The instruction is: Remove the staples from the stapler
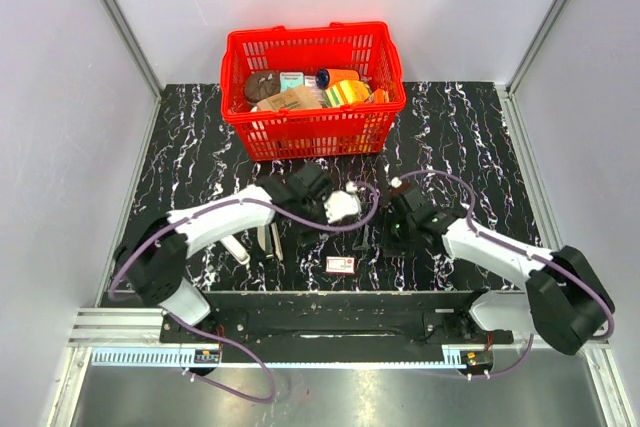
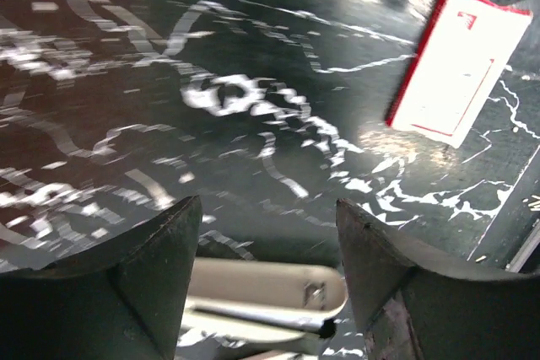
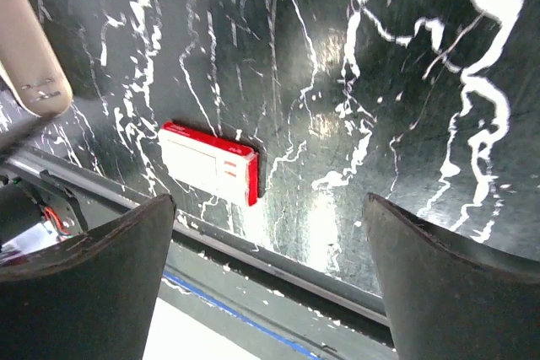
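The stapler, pale grey-white with a silvery inner channel, lies on the table beyond the open fingers of my left gripper. Its rounded end stops just short of the right finger, and the jaws stand wide open with nothing between them. From above, the stapler shows as thin pale pieces under the left arm, left of the red-and-white box. Its pale end also shows at the top left of the right wrist view. My right gripper is wide open with nothing in it and hangs near the table's front edge. No staples are clearly visible.
A small red-and-white box lies on the black marbled table between the arms. A short white oblong piece and thin silvery pieces lie under the left arm. A red basket full of goods stands at the back.
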